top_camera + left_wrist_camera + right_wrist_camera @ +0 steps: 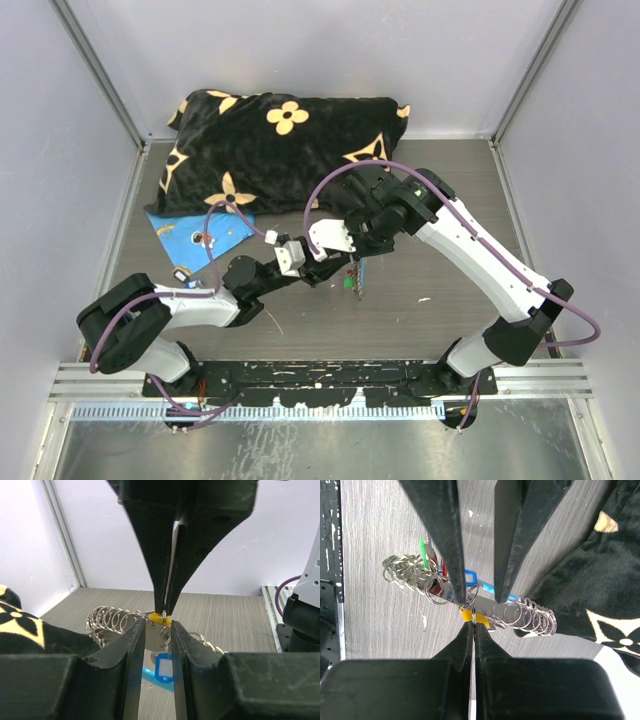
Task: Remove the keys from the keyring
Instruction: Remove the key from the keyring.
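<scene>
Steel keyring (520,614) coils hold the keys (440,575) threaded, none visibly removed; the right gripper (472,622) pinches a thin metal ring on it, and the left gripper (482,599) straddles it, jaws parted.

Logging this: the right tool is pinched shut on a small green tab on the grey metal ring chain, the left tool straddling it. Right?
No, it is a thin metal ring, not a green tab. The right wrist view shows the right tool pinched shut on a thin ring of the grey metal ring chain, the left tool straddling it.
</scene>
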Controlling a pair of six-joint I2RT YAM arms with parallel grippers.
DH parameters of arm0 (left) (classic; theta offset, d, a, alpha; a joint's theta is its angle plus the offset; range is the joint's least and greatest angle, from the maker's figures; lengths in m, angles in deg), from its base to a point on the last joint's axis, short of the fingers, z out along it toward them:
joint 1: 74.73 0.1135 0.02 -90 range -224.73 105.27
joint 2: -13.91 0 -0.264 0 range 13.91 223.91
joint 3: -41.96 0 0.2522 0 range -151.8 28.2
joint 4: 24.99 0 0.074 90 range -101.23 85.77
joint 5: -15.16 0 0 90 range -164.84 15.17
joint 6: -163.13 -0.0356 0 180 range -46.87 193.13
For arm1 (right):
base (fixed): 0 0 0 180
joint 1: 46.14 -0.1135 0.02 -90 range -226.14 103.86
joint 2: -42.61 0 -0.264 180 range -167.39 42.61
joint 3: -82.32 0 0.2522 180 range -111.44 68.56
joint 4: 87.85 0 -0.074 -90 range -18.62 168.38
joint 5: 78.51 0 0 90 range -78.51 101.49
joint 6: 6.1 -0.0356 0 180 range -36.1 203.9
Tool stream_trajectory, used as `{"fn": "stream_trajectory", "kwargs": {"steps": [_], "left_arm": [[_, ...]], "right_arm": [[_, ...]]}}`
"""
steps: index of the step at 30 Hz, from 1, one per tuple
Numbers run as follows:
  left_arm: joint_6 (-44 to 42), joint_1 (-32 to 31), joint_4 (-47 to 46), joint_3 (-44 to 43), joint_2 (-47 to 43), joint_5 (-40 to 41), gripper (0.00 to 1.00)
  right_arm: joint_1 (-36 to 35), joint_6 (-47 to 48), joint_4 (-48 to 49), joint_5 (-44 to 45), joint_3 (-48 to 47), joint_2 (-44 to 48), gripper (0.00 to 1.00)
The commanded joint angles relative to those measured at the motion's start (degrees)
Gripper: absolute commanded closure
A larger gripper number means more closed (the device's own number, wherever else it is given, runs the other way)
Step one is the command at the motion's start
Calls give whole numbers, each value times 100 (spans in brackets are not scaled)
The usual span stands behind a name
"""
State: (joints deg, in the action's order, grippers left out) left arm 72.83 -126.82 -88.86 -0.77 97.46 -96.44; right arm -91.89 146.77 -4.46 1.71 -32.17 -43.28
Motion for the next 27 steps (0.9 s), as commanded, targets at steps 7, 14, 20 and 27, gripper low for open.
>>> {"fn": "stream_trajectory", "kwargs": {"steps": [7, 14, 20, 27], "left_arm": [[593, 323, -429, -118, -447, -219, 71], [652, 324, -429, -258, -188, -325, 75], [720, 327, -429, -391, 30, -385, 77], [1009, 321, -429, -443, 75, -623, 73]], "right_arm": [[97, 71, 114, -227, -151, 375, 99], [108, 74, 130, -297, -144, 397, 99], [105, 85, 120, -343, -134, 421, 99], [120, 94, 151, -360, -123, 416, 99]]}}
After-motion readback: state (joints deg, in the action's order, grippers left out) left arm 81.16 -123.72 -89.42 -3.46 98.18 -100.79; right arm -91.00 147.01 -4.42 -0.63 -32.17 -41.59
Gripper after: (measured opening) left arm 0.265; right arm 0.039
